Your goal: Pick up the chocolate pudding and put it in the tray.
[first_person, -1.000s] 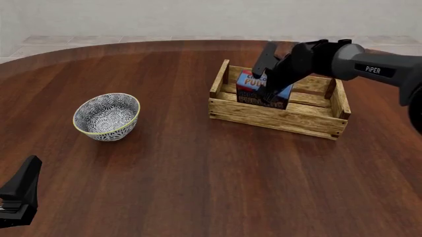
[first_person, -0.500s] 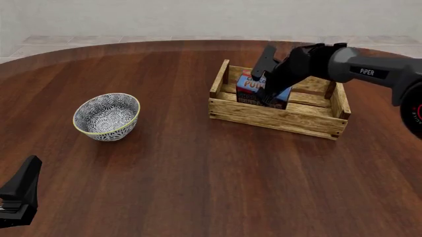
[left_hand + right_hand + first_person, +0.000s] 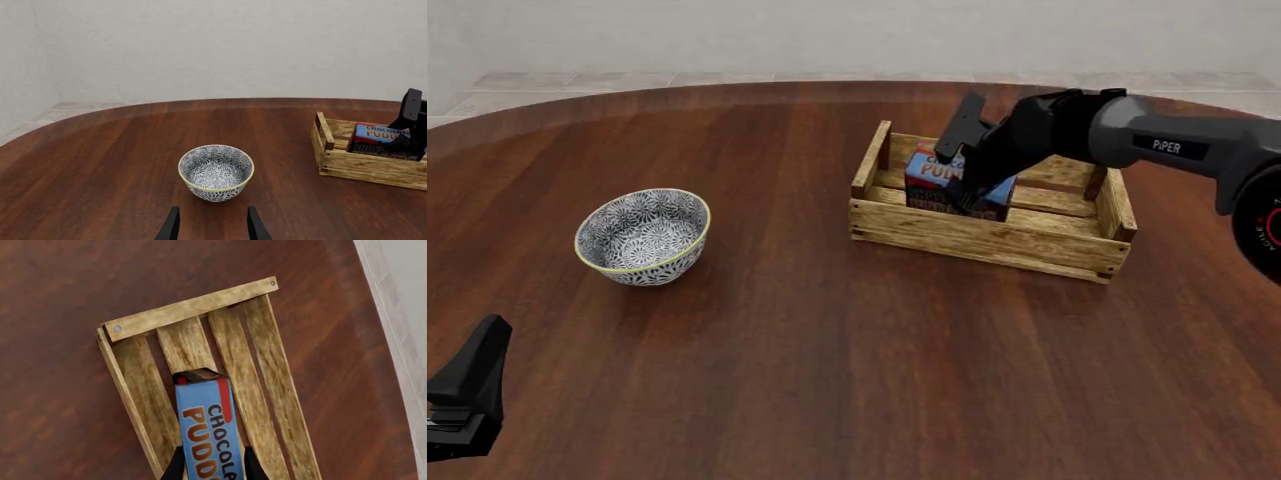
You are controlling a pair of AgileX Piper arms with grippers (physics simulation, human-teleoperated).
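Note:
The chocolate pudding (image 3: 930,171) is a blue-topped carton, standing tilted inside the tray (image 3: 988,238), a light wooden slat crate at the table's right back. My right gripper (image 3: 964,190) reaches down into the tray and is shut on the carton. In the right wrist view the pudding (image 3: 207,430) lies between both fingers, over the tray's floor slats (image 3: 190,307) and near one end wall. My left gripper (image 3: 465,395) rests at the near left, far from both. It is open with nothing in it (image 3: 212,227). From there the tray (image 3: 367,167) and pudding (image 3: 377,134) show far off.
A round blue-white patterned bowl (image 3: 643,238) stands on the left half of the table, straight ahead of the left gripper (image 3: 215,172). The dark wooden table's rounded far edge runs along a pale wall.
The right gripper has lowered the pudding a little deeper into the tray over the last second. The left arm and bowl have not moved.

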